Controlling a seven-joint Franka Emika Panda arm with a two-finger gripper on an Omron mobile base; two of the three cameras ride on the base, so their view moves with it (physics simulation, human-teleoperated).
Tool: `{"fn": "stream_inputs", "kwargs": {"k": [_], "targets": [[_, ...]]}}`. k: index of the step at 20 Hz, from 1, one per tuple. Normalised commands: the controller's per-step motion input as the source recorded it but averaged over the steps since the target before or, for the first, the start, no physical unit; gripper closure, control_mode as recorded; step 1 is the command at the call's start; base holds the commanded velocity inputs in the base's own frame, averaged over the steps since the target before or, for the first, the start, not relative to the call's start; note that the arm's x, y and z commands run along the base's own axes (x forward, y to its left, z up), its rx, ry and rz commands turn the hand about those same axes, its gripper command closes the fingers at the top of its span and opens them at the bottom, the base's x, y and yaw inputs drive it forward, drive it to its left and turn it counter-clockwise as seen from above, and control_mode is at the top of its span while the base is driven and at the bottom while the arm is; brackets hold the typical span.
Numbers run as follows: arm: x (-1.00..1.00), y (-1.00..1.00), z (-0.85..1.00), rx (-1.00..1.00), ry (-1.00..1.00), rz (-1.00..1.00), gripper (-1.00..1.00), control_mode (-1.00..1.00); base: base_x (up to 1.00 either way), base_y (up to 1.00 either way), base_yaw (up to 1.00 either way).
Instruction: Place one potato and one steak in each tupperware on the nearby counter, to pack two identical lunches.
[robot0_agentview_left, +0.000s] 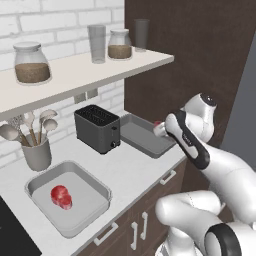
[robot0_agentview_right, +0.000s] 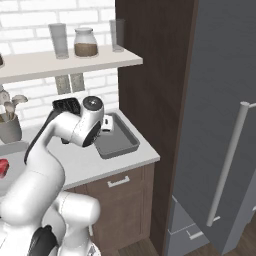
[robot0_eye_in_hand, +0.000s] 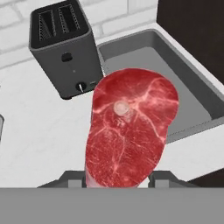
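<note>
A white brick wall (robot0_agentview_left: 60, 20) is backing a pale shelf (robot0_agentview_left: 75, 75) carrying 2 jars; a tall dark wood panel (robot0_agentview_right: 155, 75) is standing alongside.

black toaster (robot0_agentview_left: 98, 127), utensil crock (robot0_agentview_left: 36, 152), shelf jars (robot0_agentview_left: 31, 62), fridge (robot0_agentview_right: 220, 125)

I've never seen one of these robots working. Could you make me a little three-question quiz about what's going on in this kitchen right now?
1. True or false: the end effector holds a raw steak.
2. What already lies in the light grey tupperware? A) a potato B) a steak C) nothing
3. Fill in: the black toaster stands between the utensil holder and the ____ grey tupperware.

Key: 1 true: the steak sits between the fingers, over the counter near the darker tray. 2 B: one red steak. 3 darker.
</note>
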Motion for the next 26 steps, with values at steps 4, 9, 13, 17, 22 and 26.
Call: {"fn": "stream_inputs", "kwargs": {"k": [4, 9, 13, 17, 22, 26], "targets": [[0.25, -0.01, 0.03, -0.15, 0.00, 0.00, 1.00, -1.00, 0.00, 0.00, 0.00], [0.34, 0.00, -0.21, -0.14, 0.00, 0.01, 1.00, -1.00, 0.00, 0.00, 0.00], [0.48, 0.00, -0.46, -0.04, -0.05, 0.04, 1.00, -1.00, 0.00, 0.00, 0.00], [0.53, 0.00, -0.35, 0.00, -0.08, 0.04, 1.00, -1.00, 0.00, 0.00, 0.00], [0.47, 0.00, -0.24, -0.05, -0.02, 0.05, 1.00, -1.00, 0.00, 0.00, 0.00], [0.42, 0.00, 0.06, -0.01, 0.00, 0.05, -1.00, -1.00, 0.00, 0.00, 0.00]]}}
